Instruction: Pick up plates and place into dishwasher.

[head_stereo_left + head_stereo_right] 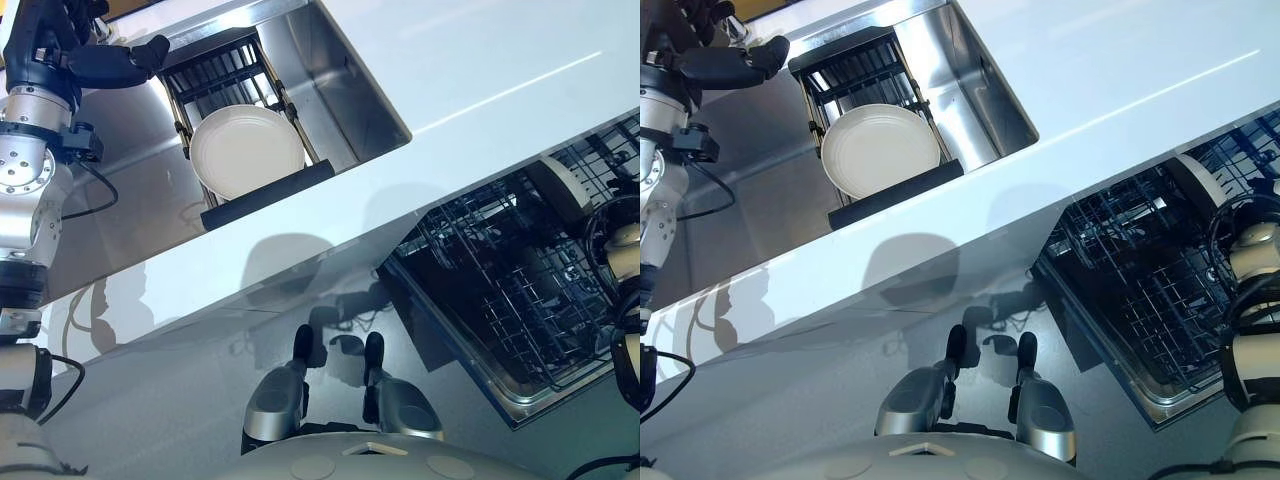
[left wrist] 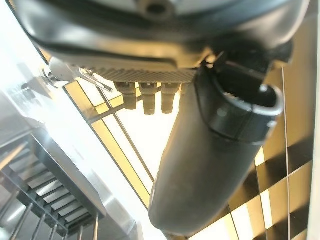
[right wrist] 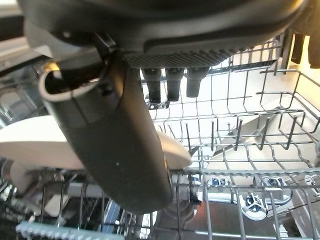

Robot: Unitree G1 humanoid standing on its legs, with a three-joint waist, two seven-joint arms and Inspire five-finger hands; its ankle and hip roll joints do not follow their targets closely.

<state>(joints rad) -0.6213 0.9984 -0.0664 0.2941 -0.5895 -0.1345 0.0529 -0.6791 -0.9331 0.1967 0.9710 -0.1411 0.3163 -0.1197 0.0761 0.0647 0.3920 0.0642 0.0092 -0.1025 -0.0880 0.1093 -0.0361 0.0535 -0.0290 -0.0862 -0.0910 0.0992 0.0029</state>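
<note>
Glossy white plate (image 1: 246, 150) in brushed-steel sink (image 1: 340, 75); wire dishwasher rack (image 1: 500, 290).

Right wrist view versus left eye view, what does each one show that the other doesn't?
Right wrist view alone: the right hand close up over the dishwasher rack, with a white plate lying just past its thumb. Left eye view alone: the sink holding a drying rack with another plate in it, the counter, and the left hand above the sink. Both share the open dishwasher's wire rack.
</note>
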